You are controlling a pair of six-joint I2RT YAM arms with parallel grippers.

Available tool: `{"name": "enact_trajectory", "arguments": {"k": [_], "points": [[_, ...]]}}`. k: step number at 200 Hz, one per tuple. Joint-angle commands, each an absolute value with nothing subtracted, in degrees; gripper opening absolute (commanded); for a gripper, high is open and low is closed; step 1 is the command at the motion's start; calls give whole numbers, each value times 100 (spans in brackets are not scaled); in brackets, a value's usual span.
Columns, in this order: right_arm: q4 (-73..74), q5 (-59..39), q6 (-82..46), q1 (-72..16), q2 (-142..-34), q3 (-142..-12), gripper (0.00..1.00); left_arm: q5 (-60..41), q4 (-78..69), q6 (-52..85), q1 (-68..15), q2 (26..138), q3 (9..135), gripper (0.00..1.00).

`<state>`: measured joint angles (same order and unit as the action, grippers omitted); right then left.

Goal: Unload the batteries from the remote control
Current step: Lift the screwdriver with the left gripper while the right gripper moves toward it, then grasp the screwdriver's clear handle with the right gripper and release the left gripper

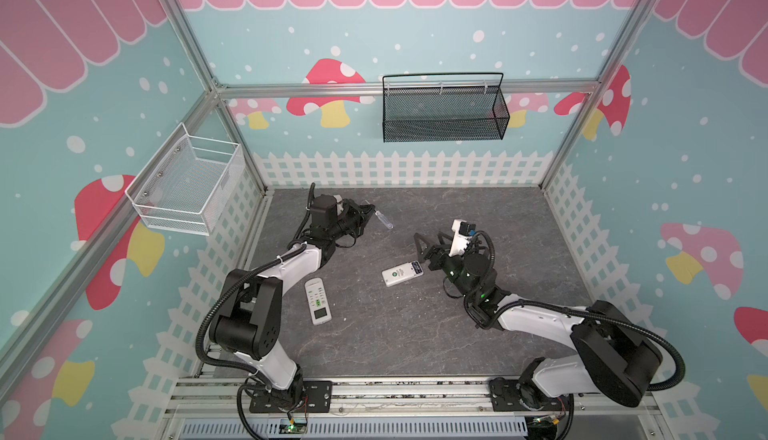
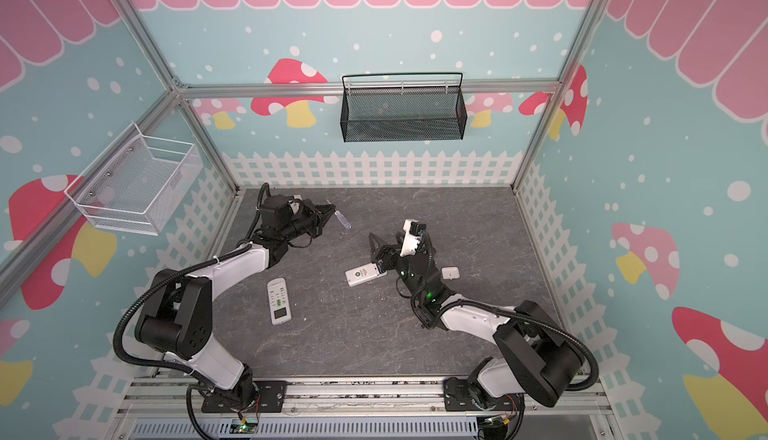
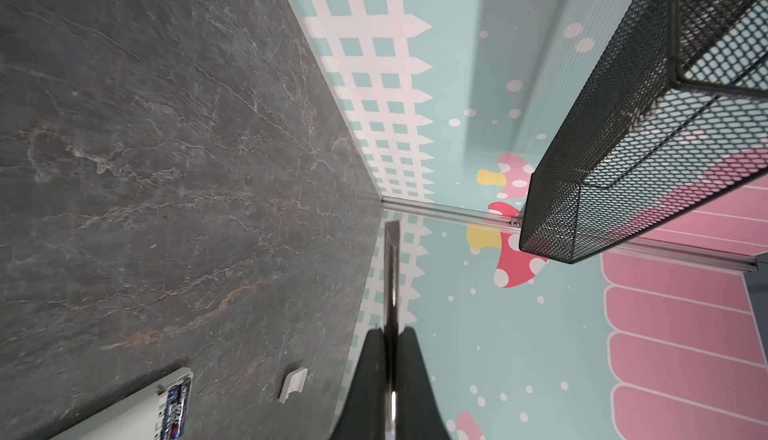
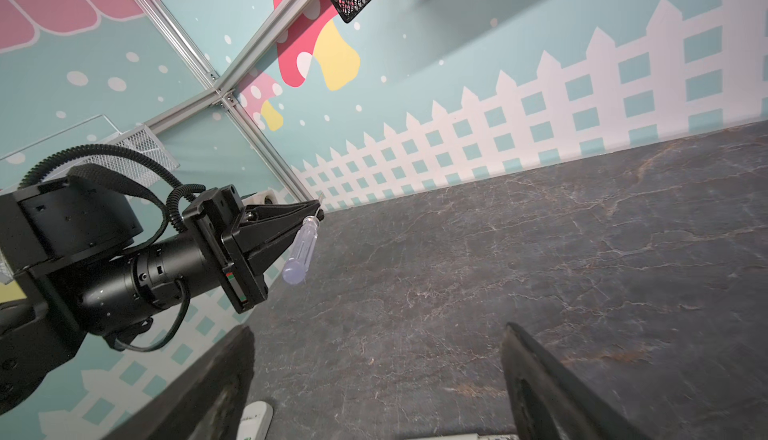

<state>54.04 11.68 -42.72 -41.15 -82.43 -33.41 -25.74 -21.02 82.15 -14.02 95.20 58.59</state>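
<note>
A white remote control (image 1: 400, 273) (image 2: 362, 274) lies back-up mid-table with its battery bay uncovered at the right end. Dark batteries (image 1: 416, 268) (image 3: 176, 402) sit in that bay. My right gripper (image 1: 430, 242) (image 2: 384, 246) (image 4: 376, 334) hovers just behind and above that end, open, with nothing between its fingers. My left gripper (image 1: 371, 209) (image 2: 330, 208) (image 4: 318, 209) is at the back left, off the table. It is shut on the metal shaft (image 3: 390, 276) of a clear-handled screwdriver (image 1: 384, 222) (image 4: 301, 251).
A second white remote (image 1: 318, 301) (image 2: 279, 301) lies face-up by the left arm. A small white cover (image 2: 450, 272) (image 3: 293, 384) rests right of the right wrist. A black mesh basket (image 1: 444, 113) hangs on the back wall, a white wire basket (image 1: 187, 186) on the left wall.
</note>
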Motion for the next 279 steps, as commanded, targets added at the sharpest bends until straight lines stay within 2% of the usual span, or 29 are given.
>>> {"name": "enact_trajectory", "arguments": {"k": [1,29,52,126,186,198,236,249,266,279], "points": [[6013,1423,-5098,-4226,-8670,-3670,93,-2418,-2381,8405,-1512,9598,5820,0],[6178,1196,-5502,-4293,-9130,-3992,90,-2501,-2859,8306,-1623,9667,5772,0],[6185,1013,-5627,-4307,-9439,-4287,86,-2432,-2653,8322,-1696,9716,5864,0],[6208,592,-5583,-4307,-10147,-4957,71,-2540,-2851,8277,-1795,9754,5845,0],[6375,512,-5568,-4281,-10552,-5331,53,-2479,-2714,8301,-1907,9738,5793,0],[6416,477,-5604,-4259,-10620,-5378,45,-2482,-2635,8285,-1916,9696,5817,0],[6579,454,-5503,-4181,-10697,-5352,6,-2499,-2778,8235,-1933,9704,5789,0],[6613,470,-5551,-4127,-10617,-5263,0,-2488,-2641,8220,-1936,9688,5813,0],[6612,498,-5351,-4090,-10408,-5118,0,-2548,-2776,8127,-1960,9697,5770,16],[6615,538,-5173,-4071,-10272,-5001,0,-2491,-2698,8106,-1977,9714,5765,36]]}}
